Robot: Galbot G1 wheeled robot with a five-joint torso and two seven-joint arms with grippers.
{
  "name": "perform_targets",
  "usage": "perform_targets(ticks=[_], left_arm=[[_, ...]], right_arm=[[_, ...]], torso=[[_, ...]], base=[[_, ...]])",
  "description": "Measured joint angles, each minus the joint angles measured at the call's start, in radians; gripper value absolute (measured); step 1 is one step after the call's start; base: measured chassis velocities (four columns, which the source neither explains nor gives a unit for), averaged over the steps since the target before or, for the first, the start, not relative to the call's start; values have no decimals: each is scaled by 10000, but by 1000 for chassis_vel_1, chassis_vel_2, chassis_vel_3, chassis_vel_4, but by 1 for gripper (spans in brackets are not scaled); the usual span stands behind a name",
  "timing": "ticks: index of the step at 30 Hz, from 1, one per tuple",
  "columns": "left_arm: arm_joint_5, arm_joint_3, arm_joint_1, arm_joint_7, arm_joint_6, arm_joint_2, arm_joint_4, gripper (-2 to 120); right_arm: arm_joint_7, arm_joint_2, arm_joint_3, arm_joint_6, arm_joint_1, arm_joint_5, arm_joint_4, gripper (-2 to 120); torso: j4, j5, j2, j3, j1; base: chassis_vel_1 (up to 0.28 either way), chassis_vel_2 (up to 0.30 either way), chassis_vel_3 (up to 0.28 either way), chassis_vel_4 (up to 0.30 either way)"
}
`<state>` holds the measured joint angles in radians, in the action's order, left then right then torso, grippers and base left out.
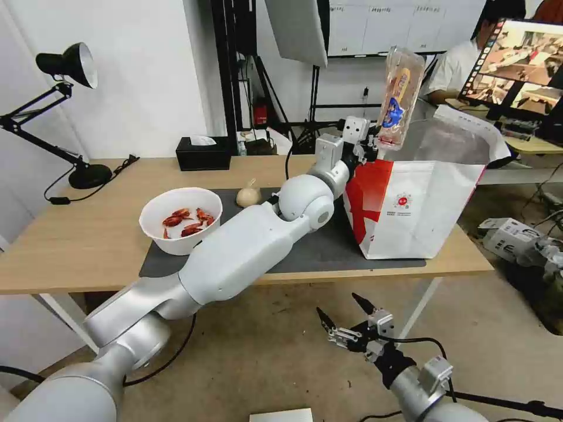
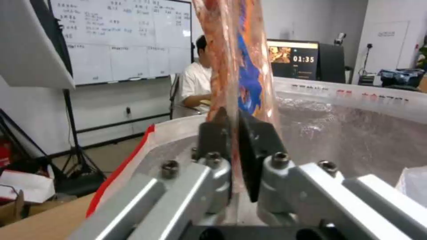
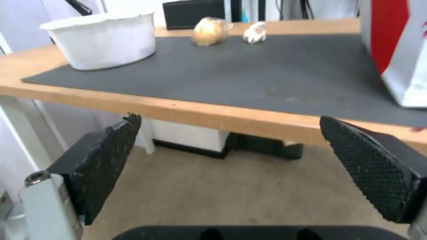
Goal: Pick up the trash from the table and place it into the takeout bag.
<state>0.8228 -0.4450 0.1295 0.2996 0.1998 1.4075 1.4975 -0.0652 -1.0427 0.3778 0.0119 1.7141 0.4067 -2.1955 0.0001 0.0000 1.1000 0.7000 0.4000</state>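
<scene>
Upright, tray (image 1: 400, 98) in left hand (image 1: 372, 147)

The table (image 1: 70, 252) carries a grey mat (image 1: 328, 249), black tissue box (image 1: 203, 155) and lamp (image 1: 89, 174).

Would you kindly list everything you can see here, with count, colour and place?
Clear hinged plastic tray with food scraps: one, clear with orange and blue, held upright over the takeout bag's mouth.
Red-and-white takeout bag: one, foil-lined, on the mat's right end.
White round bowl of red crayfish shells: one, on the mat's left end.
Beige knotted lump: one, at the mat's far edge.
Crumpled white tissue: one, beside the lump.
Dark grey mat: one, on the light-wood table.
Black tissue box: one, table's far edge.
Black desk lamp: one, table's left.
Left claw: shut on the tray.
Right claw: open, below the table's front edge.
</scene>
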Motion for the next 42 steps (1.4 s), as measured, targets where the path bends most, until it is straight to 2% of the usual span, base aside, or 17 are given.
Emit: perform_targets(ticks=[6,7,10,14,16,17,20,21,24,30,33,35,36,38,40,42], left_arm=[[202,12,82,22,6,-13,146,34],[202,12,82,22,6,-13,146,34],[285,87,118,64,5,-48,309,50],[290,148,143,75,-10,-97,402,58],[284,216,204,76,-71,-188,517,70],[284,216,204,76,-71,-188,517,70],[-15,374,391,63,-333,-431,709,83],[-15,374,391,63,-333,-431,709,83],[-256,557,644,55,-614,-639,753,98],[-278,843,927,57,-705,-854,1025,100],[-281,1144,1212,58,-732,-1193,1463,100],[-300,1446,1563,73,-735,-1631,1959,100],[-300,1446,1563,73,-735,-1631,1959,100],[-451,1880,2230,87,-733,-2258,2609,100],[-501,2002,2453,82,-728,-2407,2777,100],[-709,2611,3380,64,-728,-2928,3404,100]], right_arm=[[37,-76,209,265,222,-423,-66,100],[37,-76,209,265,222,-423,-66,100],[147,-155,415,460,389,-681,-171,100],[242,-208,533,605,497,-859,-187,100],[318,-249,621,704,591,-935,-190,100],[318,-249,621,704,591,-935,-190,100],[464,-370,796,854,723,-999,-188,100],[464,-370,796,854,723,-999,-188,100],[536,-408,833,924,746,-1009,-151,100],[553,-381,855,946,749,-1003,-121,100],[568,-372,866,971,750,-996,-102,100],[586,-370,860,1018,728,-992,-74,100],[586,-370,860,1018,728,-992,-74,100],[625,-365,810,1114,657,-996,-16,100],[632,-357,792,1142,634,-1005,5,100],[656,-320,719,1258,514,-1043,110,100]], torso=[[-1,0,0,0,0],[-1,0,0,0,0],[-1,0,0,-1,0],[-1,0,0,0,0],[-1,0,0,0,0],[-1,0,0,0,0],[0,-1,0,-1,0],[0,-1,0,-1,0],[-2,-1,0,0,0],[-1,-2,0,0,0],[-5,-2,-1,0,0],[-3,-3,0,0,0],[-3,-3,0,0,0],[1,-2,0,0,-1],[2,-4,0,-1,0],[-1,-3,0,-1,0]], base=[[0,0,0,0],[0,0,0,0],[0,0,0,0],[0,0,0,0],[0,0,0,0],[0,0,0,0],[0,0,0,0],[0,0,0,0],[0,0,0,0],[0,0,0,0],[0,0,0,0],[0,0,0,0],[0,0,0,0],[0,0,0,0],[0,0,0,0],[0,0,0,0]])
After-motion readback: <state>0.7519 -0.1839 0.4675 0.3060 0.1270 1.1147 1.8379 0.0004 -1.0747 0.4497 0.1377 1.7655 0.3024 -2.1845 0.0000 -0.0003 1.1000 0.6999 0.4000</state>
